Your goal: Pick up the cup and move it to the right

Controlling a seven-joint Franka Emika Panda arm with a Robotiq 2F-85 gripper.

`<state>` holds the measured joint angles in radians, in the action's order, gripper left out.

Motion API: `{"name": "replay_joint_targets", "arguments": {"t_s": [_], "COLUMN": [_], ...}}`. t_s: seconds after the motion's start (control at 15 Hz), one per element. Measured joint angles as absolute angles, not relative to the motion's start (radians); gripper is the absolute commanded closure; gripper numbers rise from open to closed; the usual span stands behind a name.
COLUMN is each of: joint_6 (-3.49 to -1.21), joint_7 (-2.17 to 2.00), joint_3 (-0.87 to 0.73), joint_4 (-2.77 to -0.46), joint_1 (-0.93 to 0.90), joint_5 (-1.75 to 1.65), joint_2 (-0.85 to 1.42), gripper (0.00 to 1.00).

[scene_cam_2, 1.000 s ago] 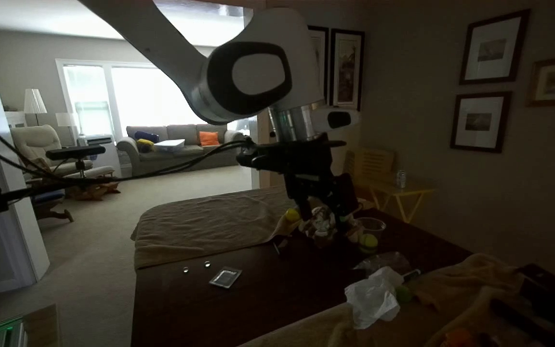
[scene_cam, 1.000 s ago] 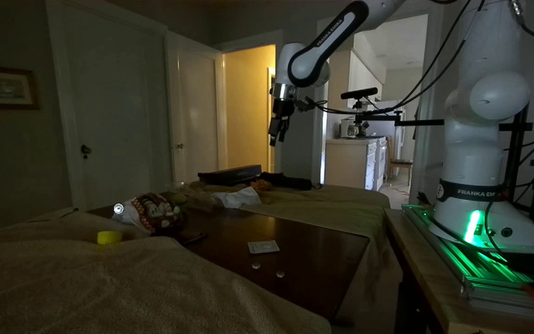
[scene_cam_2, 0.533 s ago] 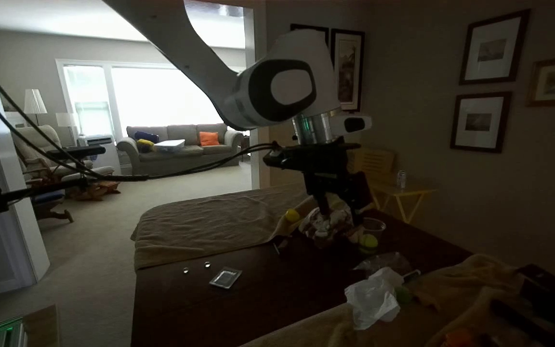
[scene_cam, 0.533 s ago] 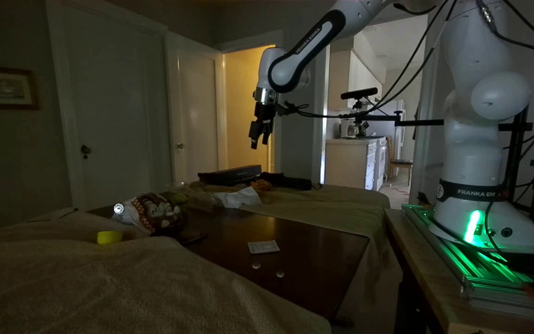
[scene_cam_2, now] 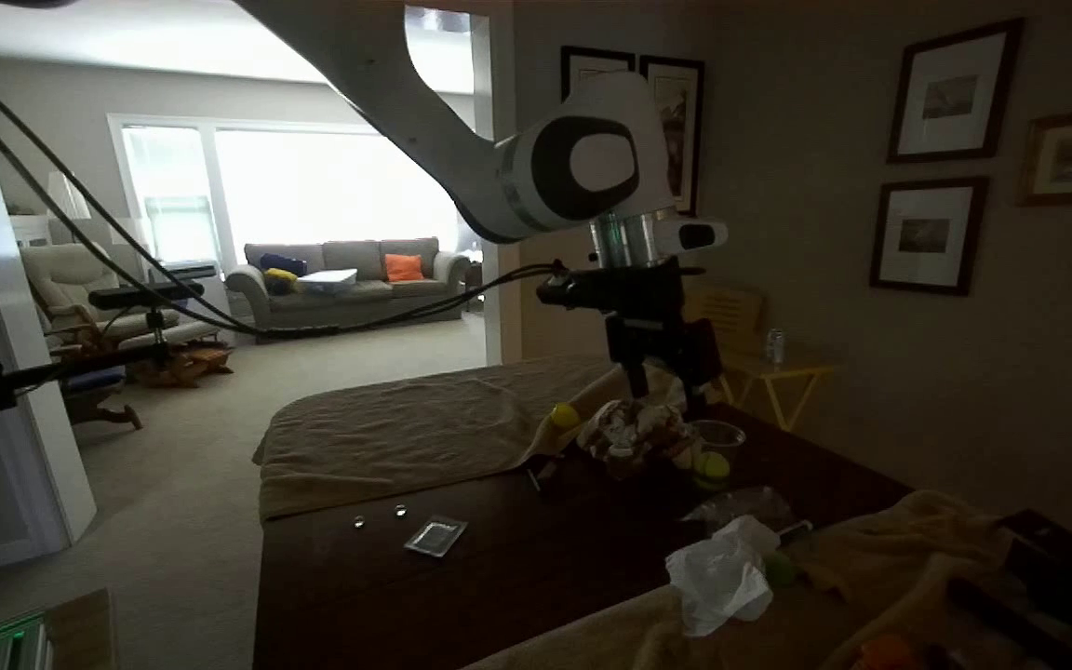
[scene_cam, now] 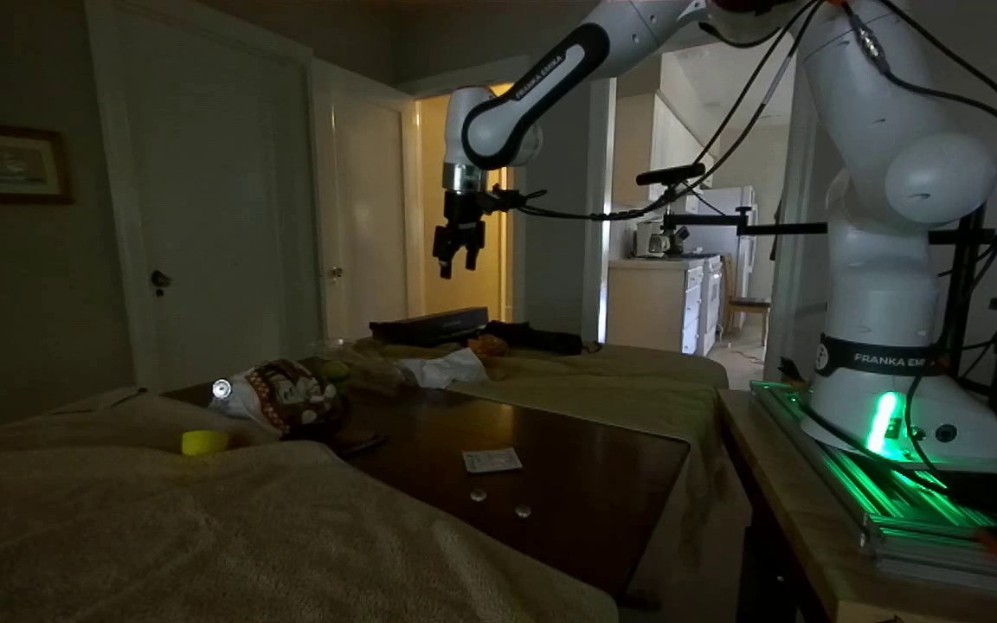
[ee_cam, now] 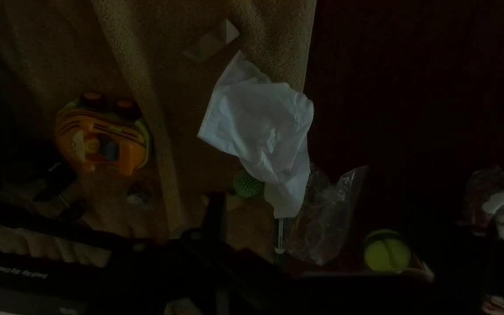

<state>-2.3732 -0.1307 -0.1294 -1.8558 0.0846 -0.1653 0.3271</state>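
Observation:
A clear plastic cup (scene_cam_2: 720,432) stands on the dark table in an exterior view. A yellow-green tennis ball (scene_cam_2: 711,467) shows through its lower part. In the wrist view the tennis ball (ee_cam: 386,253) is at the lower right, with part of the cup's pale rim (ee_cam: 425,269) beside it; most of the cup is hidden in the dark. My gripper (scene_cam: 459,266) points down, open and empty, high above the table. The gripper (scene_cam_2: 668,398) also shows in an exterior view, above and behind the crumpled snack bag, up and left of the cup.
A crumpled snack bag (scene_cam_2: 631,433) lies beside the cup. A white bag (scene_cam_2: 724,575) and a clear plastic bag (ee_cam: 328,214) lie on the table's other side. A yellow object (scene_cam: 204,443), a flat packet (scene_cam: 492,460) and two small clear pieces (scene_cam: 478,496) also lie around.
The arm has reached farther out from its base. The gripper moved left in an exterior view, and right and away from the camera in an exterior view. The objects have not moved.

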Motion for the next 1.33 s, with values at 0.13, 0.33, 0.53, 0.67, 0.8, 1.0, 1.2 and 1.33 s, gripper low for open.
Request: {"name": "replay_joint_targets", "arguments": {"t_s": [0.13,0.33,0.53,0.67,0.8,1.0,1.2,1.33], "joint_6": [-2.336,-2.324,-2.322,-2.327,-2.379,-2.478,-2.524,-2.538], "joint_7": [-0.146,-0.150,-0.151,-0.151,-0.152,-0.161,-0.166,-0.167], "joint_3": [-0.129,-0.129,-0.129,-0.129,-0.129,-0.129,-0.128,-0.128], "joint_4": [-1.810,-1.790,-1.789,-1.789,-1.789,-1.769,-1.708,-1.655], "joint_1": [0.076,0.075,0.075,0.075,0.074,0.064,0.052,0.047], "joint_5": [-0.165,-0.165,-0.165,-0.166,-0.167,-0.167,-0.167,-0.166], "joint_2": [0.350,0.362,0.362,0.363,0.374,0.419,0.488,0.535], "gripper": [0.00,0.00,0.00,0.00,0.00,0.00,0.00,0.00]}}
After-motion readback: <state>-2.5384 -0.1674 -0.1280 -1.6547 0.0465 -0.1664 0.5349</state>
